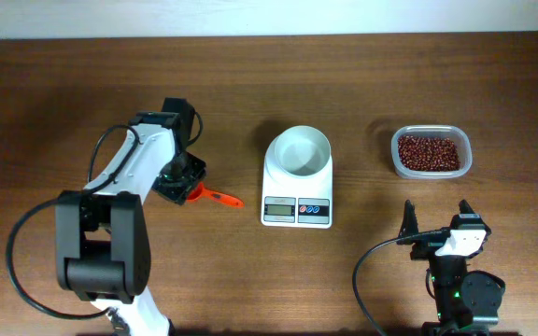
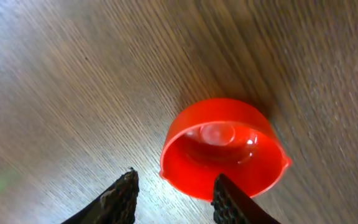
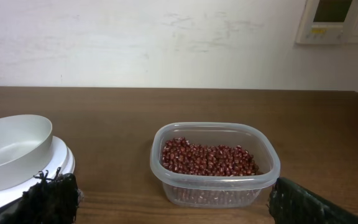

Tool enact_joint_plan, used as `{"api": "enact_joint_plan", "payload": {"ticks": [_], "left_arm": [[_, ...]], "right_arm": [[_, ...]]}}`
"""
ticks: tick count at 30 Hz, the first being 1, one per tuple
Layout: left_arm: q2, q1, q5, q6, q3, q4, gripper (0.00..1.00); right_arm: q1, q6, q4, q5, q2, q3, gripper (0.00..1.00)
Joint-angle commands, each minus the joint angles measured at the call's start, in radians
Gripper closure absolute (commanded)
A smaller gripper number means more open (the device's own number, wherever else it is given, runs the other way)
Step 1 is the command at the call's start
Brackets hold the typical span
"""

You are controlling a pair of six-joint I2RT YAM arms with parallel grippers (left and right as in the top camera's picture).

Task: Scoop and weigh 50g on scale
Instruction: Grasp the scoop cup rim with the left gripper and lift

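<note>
Red scoop (image 2: 222,149), just ahead of left gripper (image 2: 174,178)

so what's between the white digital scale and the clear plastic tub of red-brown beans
Nothing: bare brown wooden table between the white digital scale and the clear plastic tub of beans, seen overhead.

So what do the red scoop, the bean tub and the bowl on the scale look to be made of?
Red scoop: glossy moulded plastic, judging by its sharp highlights and even colour. Bean tub: thin clear plastic, since the beans show through its wall. Bowl: smooth white with a soft sheen, probably plastic, though the look leaves that open.
</note>
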Motion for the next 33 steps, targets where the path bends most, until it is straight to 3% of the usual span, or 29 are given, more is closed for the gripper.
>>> {"api": "enact_joint_plan", "payload": {"ticks": [1, 6, 10, 16, 23, 25, 26, 27, 29, 33], "left_arm": [[0.015, -0.011, -0.076, -0.069, -0.014, 0.011, 0.56], [0.015, -0.011, -0.071, -0.085, -0.106, 0.072, 0.55], [0.015, -0.012, -0.047, -0.084, -0.173, 0.157, 0.66], [0.015, -0.011, -0.016, -0.084, -0.221, 0.229, 0.99], [0.015, -0.011, -0.017, -0.084, -0.221, 0.237, 1.00], [0.015, -0.011, -0.019, -0.084, -0.221, 0.241, 0.80], [0.015, -0.011, -0.020, -0.083, -0.221, 0.240, 0.76], [0.015, -0.011, -0.020, -0.074, -0.221, 0.240, 0.78], [0.015, -0.011, -0.032, -0.038, -0.221, 0.246, 1.00], [0.015, -0.011, -0.049, -0.054, -0.221, 0.236, 1.00]], "right_arm": [[-0.003, 0.004, -0.006, 0.005, -0.008, -0.005, 0.01], [-0.003, 0.004, -0.006, 0.005, -0.008, -0.005, 0.01], [-0.003, 0.004, -0.006, 0.005, -0.008, -0.005, 0.01], [-0.003, 0.004, -0.006, 0.005, -0.008, -0.005, 0.01], [-0.003, 0.004, -0.006, 0.005, -0.008, -0.005, 0.01], [-0.003, 0.004, -0.006, 0.005, -0.008, -0.005, 0.01], [-0.003, 0.004, -0.006, 0.005, -0.008, -0.005, 0.01], [-0.003, 0.004, -0.006, 0.005, -0.008, -0.005, 0.01], [-0.003, 0.004, -0.006, 0.005, -0.008, -0.005, 0.01], [-0.003, 0.004, -0.006, 0.005, -0.008, -0.005, 0.01]]}}
